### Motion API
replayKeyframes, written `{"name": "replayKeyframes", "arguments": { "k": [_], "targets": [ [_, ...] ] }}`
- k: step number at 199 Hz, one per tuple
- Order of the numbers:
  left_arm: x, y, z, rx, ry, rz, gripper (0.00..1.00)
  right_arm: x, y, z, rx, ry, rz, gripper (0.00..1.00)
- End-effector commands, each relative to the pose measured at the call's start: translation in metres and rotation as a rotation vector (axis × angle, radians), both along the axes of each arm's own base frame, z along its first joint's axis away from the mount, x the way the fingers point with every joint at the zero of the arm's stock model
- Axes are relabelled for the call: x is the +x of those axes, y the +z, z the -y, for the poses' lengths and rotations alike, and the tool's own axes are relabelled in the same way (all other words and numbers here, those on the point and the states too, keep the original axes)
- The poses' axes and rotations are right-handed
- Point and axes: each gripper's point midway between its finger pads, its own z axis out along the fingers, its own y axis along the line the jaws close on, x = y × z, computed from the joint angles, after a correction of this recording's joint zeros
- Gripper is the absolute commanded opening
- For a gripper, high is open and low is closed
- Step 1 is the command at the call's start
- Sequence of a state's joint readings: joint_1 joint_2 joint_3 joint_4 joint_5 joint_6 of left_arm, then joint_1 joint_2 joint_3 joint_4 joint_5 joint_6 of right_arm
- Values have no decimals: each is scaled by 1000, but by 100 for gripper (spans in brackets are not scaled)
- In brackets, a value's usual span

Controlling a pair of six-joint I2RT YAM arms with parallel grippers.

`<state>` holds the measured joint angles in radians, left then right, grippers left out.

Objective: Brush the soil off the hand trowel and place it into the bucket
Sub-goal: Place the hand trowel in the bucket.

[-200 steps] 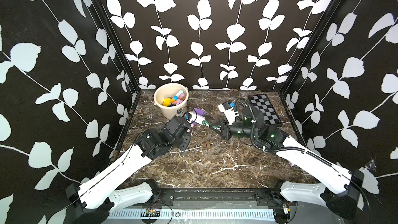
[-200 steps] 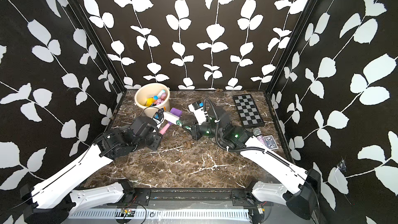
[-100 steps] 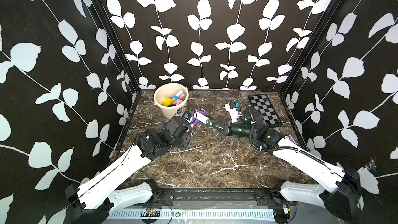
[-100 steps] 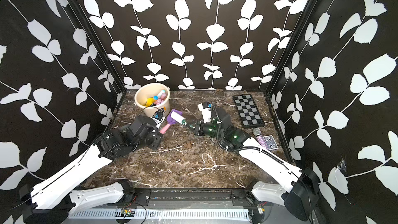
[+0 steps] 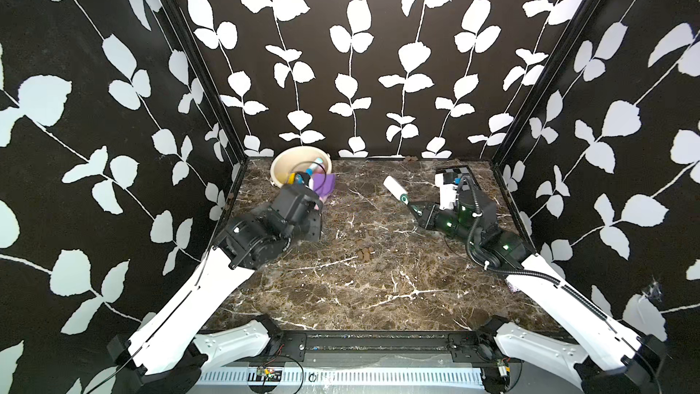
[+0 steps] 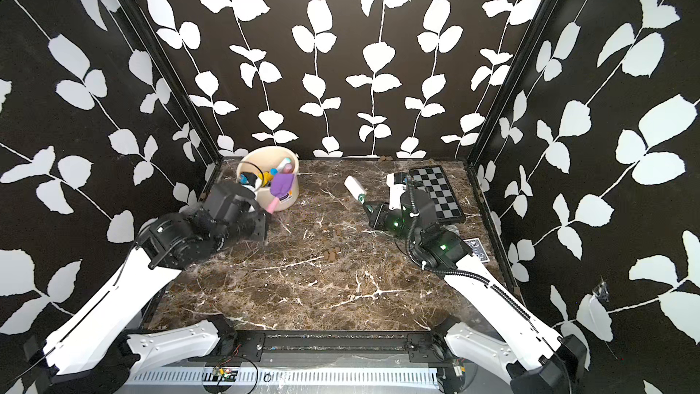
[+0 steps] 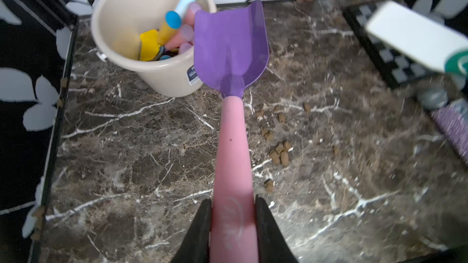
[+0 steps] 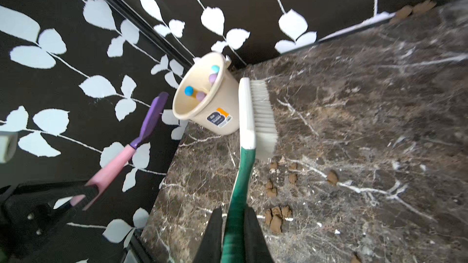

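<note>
The hand trowel [image 7: 230,46] has a purple blade and a pink handle [image 7: 234,160]. My left gripper [image 7: 233,213] is shut on that handle. The blade [image 5: 325,183] hangs in the air at the near right side of the bucket's rim, and its face is bare purple [image 6: 282,185]. The cream bucket [image 7: 162,77] stands in the back left corner [image 5: 282,162]. My right gripper [image 8: 234,213] is shut on the green handle of a white-bristled brush [image 8: 260,115], held apart from the trowel [image 5: 394,187]. Soil [image 7: 279,153] lies in small brown clumps on the marble between the arms [image 5: 365,254].
Colourful tool handles [image 7: 169,36] stand inside the bucket. A chessboard [image 6: 435,191] lies at the back right, with a card deck [image 6: 478,255] nearer the front. More pellets sit along the back wall [image 5: 413,159] and the left edge [image 7: 62,82].
The brush and trowel were together at the table's middle. My left gripper has carried the trowel back and left to the bucket, while my right gripper drew the brush off to the right.
</note>
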<state>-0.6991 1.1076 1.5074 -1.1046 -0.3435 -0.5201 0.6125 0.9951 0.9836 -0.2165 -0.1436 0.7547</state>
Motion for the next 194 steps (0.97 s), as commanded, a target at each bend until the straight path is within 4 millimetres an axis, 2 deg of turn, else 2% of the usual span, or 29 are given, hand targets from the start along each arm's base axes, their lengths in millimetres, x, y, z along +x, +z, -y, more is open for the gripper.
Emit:
{"name": "replayKeyframes", "arguments": {
  "k": [1,48,72,90,125,151,175,184,194],
  "targets": [
    [19,14,-6,-163,151,-23,0,10,0,12,6,-85,45,0],
    [63,25,-32,-481,558,-48,0,8,-8,6,39,-61,4,0],
    [90,26,-27,-658,601,-80,0,7,-11,6,63,-67,-5,0],
    [103,13,-28,-751,670,-176,0,5,-10,7,69,-67,-4,0],
    [121,-2,-34,-800,775,-289,0,1,-9,11,68,-72,2,0],
    [143,-6,-32,-812,786,-324,0,0,-7,12,69,-73,7,0],
    [161,-17,-39,-783,816,-342,0,-1,-5,13,68,-70,7,0],
    [178,-20,-42,-780,821,-335,0,-3,-3,15,58,-72,14,0],
    [181,-26,-44,-730,798,-351,0,-4,-2,18,50,-77,19,0]
  ]
}}
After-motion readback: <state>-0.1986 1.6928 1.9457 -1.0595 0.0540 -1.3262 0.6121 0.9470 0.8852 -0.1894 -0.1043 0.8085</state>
